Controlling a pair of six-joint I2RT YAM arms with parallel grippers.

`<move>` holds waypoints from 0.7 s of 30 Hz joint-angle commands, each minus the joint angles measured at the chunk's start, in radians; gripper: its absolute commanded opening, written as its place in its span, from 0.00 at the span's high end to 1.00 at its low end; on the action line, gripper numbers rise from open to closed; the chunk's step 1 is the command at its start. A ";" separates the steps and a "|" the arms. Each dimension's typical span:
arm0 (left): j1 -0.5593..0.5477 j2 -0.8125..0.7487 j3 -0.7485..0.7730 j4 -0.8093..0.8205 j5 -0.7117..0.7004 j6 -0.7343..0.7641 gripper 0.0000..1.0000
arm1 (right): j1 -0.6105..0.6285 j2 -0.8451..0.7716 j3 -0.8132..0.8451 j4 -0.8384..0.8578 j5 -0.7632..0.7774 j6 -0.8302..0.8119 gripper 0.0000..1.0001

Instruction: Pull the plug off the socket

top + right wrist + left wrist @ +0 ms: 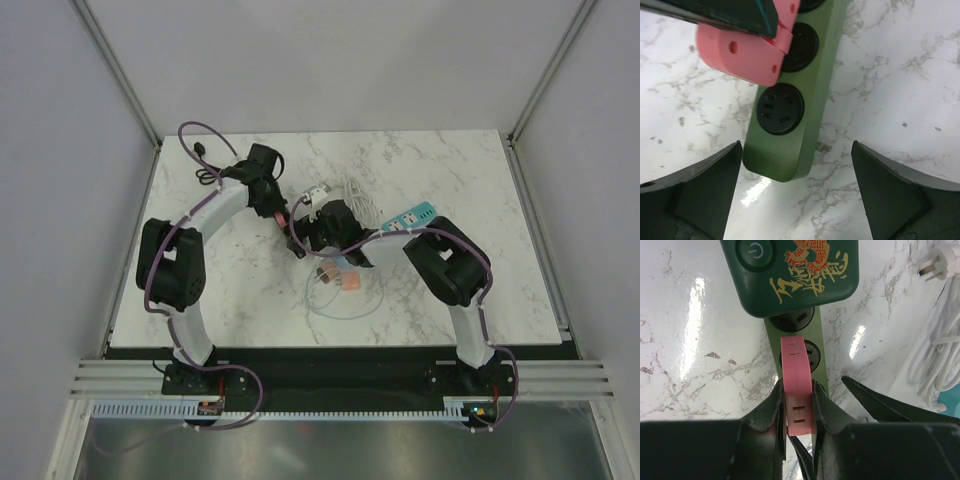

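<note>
- Left fingers (769,412) are clenched on the pink plug (798,385); right fingers (700,187) are spread astride the green strip (805,90).
- Unheld, the strip could be lifted with the plug.

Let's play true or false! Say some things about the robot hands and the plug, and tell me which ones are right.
1. The left gripper pinches the pink plug. True.
2. The power strip under the plug is blue. False: it is green.
3. The right gripper is shut tight. False: its jaws stand wide open, one finger on either side of the strip's end.
4. A white cable lies on the table. True.
</note>
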 commanded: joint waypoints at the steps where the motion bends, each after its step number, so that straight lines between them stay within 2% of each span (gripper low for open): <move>1: 0.004 -0.076 0.021 0.065 -0.008 0.081 0.98 | -0.024 -0.053 0.020 0.073 -0.159 0.095 0.02; 5: 0.016 -0.079 0.022 0.065 -0.009 0.084 0.98 | -0.067 -0.019 0.051 0.128 -0.308 0.200 0.03; 7: 0.024 -0.084 0.021 0.065 -0.015 0.085 0.98 | -0.095 0.022 0.073 0.180 -0.385 0.283 0.06; 10: 0.025 -0.093 0.016 0.067 -0.026 0.092 0.98 | -0.120 0.097 0.147 0.162 -0.445 0.357 0.13; 15: 0.027 -0.110 0.007 0.076 -0.037 0.101 0.98 | -0.129 0.176 0.216 0.165 -0.505 0.411 0.20; 21: 0.033 -0.136 -0.008 0.100 -0.021 0.107 0.98 | -0.129 0.191 0.187 0.194 -0.512 0.403 0.24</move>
